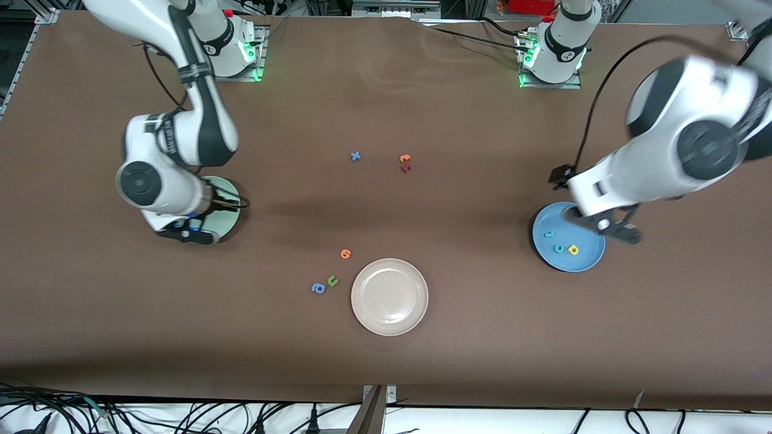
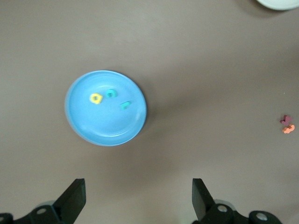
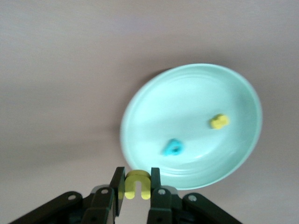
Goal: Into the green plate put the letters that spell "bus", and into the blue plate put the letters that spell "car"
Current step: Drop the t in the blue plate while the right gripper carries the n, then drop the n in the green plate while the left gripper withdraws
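a: what sort of place is this?

b: a robotics lab. two white arms are bolted by metal base plates [image 1: 240, 54] to a table [image 1: 386, 361] under a plain brown cover, green status lights glowing at the bases.

a: anything else?

b: a tangle of black cables [image 1: 181, 416] runs along the table's edge nearest the front camera, with bits of metal framing.

pale green plate [image 3: 196, 116], yellow u [image 3: 137, 183], blue plate [image 2: 105, 108], beige plate [image 1: 389, 296], brown table [image 1: 422, 108]
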`<control>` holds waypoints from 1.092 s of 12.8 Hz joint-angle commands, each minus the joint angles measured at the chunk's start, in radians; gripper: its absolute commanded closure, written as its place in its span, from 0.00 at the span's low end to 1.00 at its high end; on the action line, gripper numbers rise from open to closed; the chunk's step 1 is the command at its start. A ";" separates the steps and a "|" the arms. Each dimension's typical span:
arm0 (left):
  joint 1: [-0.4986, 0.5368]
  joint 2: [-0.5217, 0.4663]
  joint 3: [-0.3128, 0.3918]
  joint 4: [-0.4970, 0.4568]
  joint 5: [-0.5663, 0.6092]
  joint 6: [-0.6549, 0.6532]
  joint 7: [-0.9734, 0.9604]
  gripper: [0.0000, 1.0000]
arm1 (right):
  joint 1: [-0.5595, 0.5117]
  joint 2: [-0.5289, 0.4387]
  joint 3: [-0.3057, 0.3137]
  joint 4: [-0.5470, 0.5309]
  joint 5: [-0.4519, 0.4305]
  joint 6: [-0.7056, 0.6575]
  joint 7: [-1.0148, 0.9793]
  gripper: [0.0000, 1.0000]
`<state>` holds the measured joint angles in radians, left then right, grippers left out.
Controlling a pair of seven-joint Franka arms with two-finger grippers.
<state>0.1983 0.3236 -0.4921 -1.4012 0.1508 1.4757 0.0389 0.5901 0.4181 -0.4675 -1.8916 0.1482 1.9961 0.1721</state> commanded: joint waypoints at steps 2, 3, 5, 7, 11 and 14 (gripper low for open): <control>-0.184 -0.130 0.292 -0.022 -0.121 -0.015 0.012 0.00 | -0.070 0.051 -0.025 -0.063 0.010 0.053 -0.195 1.00; -0.230 -0.146 0.352 -0.036 -0.161 0.013 0.015 0.00 | -0.078 0.063 -0.025 -0.087 0.010 0.091 -0.215 1.00; -0.276 -0.251 0.414 -0.176 -0.163 0.137 0.009 0.00 | -0.078 0.067 -0.022 -0.107 0.010 0.124 -0.215 0.57; -0.281 -0.328 0.444 -0.293 -0.163 0.198 0.006 0.00 | -0.076 0.056 -0.019 -0.093 0.017 0.113 -0.210 0.01; -0.301 -0.341 0.465 -0.286 -0.172 0.144 0.009 0.00 | -0.076 -0.002 -0.033 0.081 0.033 -0.081 -0.209 0.01; -0.307 -0.337 0.463 -0.271 -0.172 0.112 0.003 0.00 | -0.076 -0.019 -0.075 0.279 0.033 -0.288 -0.209 0.01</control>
<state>-0.0953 -0.0027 -0.0412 -1.6747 -0.0001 1.6056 0.0432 0.5153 0.4031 -0.5169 -1.7220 0.1610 1.8226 -0.0247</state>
